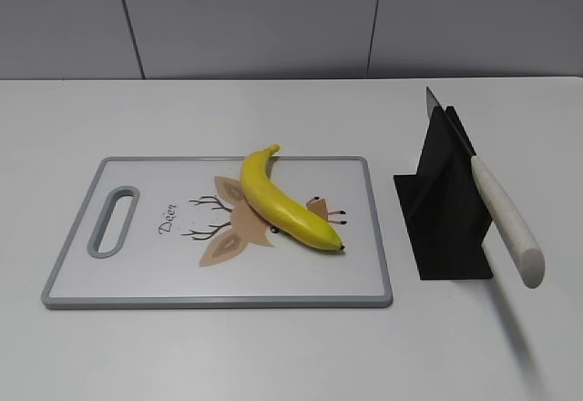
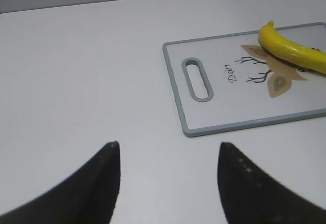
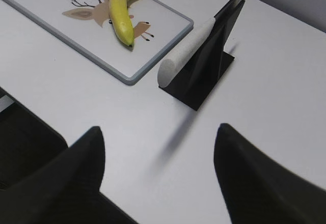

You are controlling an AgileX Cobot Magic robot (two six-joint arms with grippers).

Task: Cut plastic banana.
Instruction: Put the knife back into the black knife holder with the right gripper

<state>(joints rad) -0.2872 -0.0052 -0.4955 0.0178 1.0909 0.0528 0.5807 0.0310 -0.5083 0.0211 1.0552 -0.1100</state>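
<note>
A: Two grippers, neither yet engaged: the left gripper [image 2: 168,155] hangs over bare tabletop [image 1: 273,355] at the bottom of its wrist view, jaws spread and empty; the right gripper [image 3: 159,142] likewise, jaws parted, grasping nothing.

B: And the plastic banana [image 1: 285,202]?

A: Centre of the exterior frame, lying diagonally on the cutting board [image 1: 82,237] over the deer print, stem toward the upper edge, dark tip toward lower right.

B: What might go wrong?

A: The knife [image 1: 496,210] rests slanted in a black stand [image 1: 442,228] at the right of the frame, pale handle jutting down and outward. A skewed grasp could, I judge, tip the light stand or twist the blade. The glossy, curved banana may roll if pressed unheld.

B: Anything in the way?

A: Nothing lies between either gripper and its target; only the stand itself crowds the handle.
</note>
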